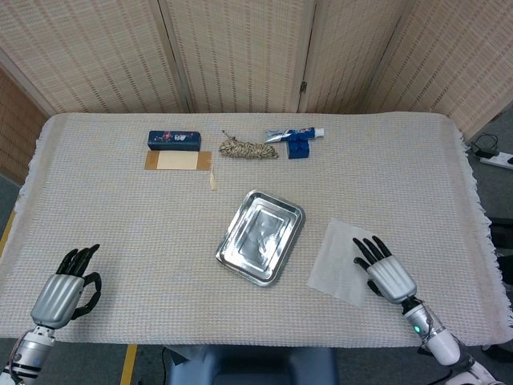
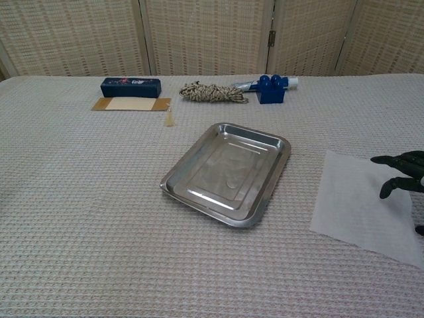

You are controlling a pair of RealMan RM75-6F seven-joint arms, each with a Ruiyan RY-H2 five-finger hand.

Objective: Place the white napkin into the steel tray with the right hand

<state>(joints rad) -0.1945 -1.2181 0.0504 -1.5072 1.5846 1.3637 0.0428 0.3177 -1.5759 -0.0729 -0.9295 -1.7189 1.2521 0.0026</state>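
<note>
- The dark blue box at the far side of the table carries light lettering on its long face, too small and blurred to read.
- The tube beside the blue block bears print that cannot be made out.

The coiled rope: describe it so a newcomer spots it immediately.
Look along the far edge of the table, where a row of small items lies before the folding screen. The coiled rope sits mid-row, between the dark blue box and the blue block. It alone is a speckled beige bundle, soft and irregular.
</note>
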